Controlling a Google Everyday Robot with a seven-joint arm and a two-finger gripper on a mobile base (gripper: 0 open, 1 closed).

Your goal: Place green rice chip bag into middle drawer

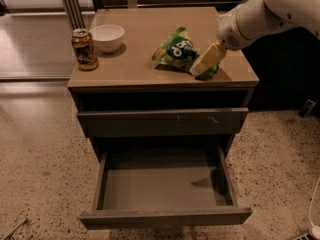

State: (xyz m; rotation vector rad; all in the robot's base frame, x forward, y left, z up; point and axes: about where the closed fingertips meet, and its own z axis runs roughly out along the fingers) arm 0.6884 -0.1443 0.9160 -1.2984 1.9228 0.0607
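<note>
Gripper [202, 65] is over the cabinet top [145, 21], at the 4 o'clock end of the green rice chip bag [175, 48]. Its pale yellow tip overlaps the bag's right edge. Can't tell if it's spread, pressed together or pinching the bag, and can't confirm contact either. The white arm [260, 14] comes in from 2 o'clock.

The bag lies crumpled on the top, right of centre, logo facing up. It's not in any drawer.

The middle drawer [165, 189] is at 6 o'clock from the bag, pulled fully out toward the camera. Its grey floor is bare apart from a dark shadow near the right wall.

Above it is a shut drawer front [160, 122] with small pale scuffs toward its right side. Between that front and the top is a dark recess [160, 100].

The brown drink can [84, 49] stands upright at 9 o'clock from the bag, near the top's left edge. The white bowl [107, 36] is at the can's 1 o'clock, just beside it, and both are well apart from the bag.

Speckled terrazzo floor [40, 159] surrounds the cabinet.
</note>
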